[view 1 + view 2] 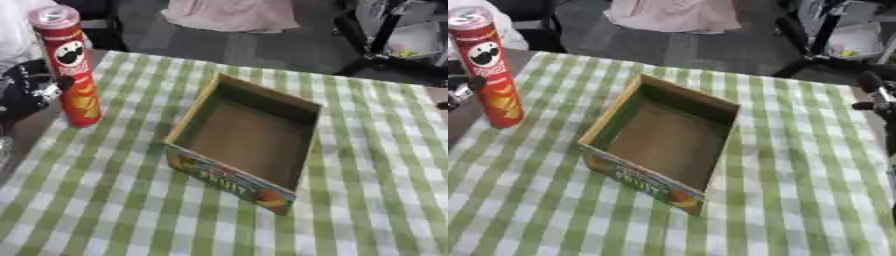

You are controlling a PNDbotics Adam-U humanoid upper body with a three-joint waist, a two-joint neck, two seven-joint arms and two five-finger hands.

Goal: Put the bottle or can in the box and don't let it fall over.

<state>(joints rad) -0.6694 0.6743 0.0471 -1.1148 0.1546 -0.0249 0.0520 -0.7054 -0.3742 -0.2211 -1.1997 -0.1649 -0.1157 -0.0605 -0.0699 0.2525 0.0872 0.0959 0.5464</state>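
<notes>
A: Hand (31, 87) on the left reaching in beside the tall red can (70, 65), fingers curling round its middle from the outer side. Gripping at mid-height, probably for keeping it upright in the lift.

B: Standing where?

A: Standing upright at the cloth's (114, 200) far-left corner, just inside the hand, silver lid up, face logo and yellow chips showing on the label.

B: And the box (249, 137)?

A: Lying open and empty, well to the inner side of the hand, printed front facing the camera.

B: Other hand?

A: Showing only as dark parts (877, 95) at the right edge; cannot tell about its fingers.
</notes>
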